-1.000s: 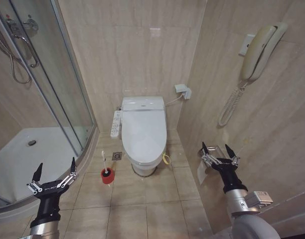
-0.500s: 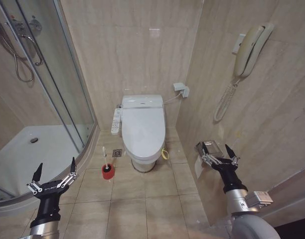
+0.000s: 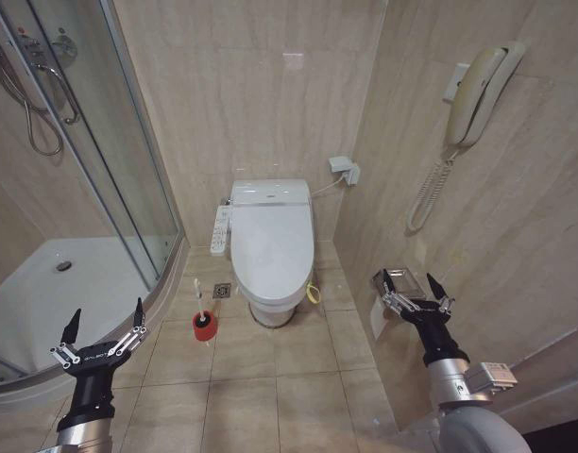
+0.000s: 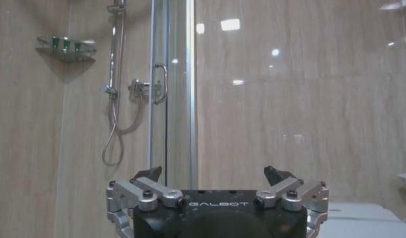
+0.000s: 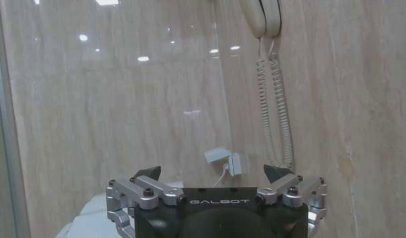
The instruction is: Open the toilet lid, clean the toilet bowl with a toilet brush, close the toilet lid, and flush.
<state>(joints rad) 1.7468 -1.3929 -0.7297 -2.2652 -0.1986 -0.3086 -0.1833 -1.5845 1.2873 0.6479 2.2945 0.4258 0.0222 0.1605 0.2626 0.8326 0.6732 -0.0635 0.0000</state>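
The toilet lid (image 3: 272,247) lies shut over the toilet bowl (image 3: 270,313) at the centre of the frame, against the back wall. Just below and left of it, on the floor tiles, the toilet brush (image 3: 200,304) stands upright in its red holder (image 3: 205,327), beside the curved shower tray (image 3: 43,293). My left gripper (image 3: 102,331) hangs at the lower left with its fingers spread wide, holding nothing. My right gripper (image 3: 410,286) sits at the lower right, equally open and empty, near the paper holder (image 3: 395,279) on the side wall, under the wall phone (image 3: 480,92).
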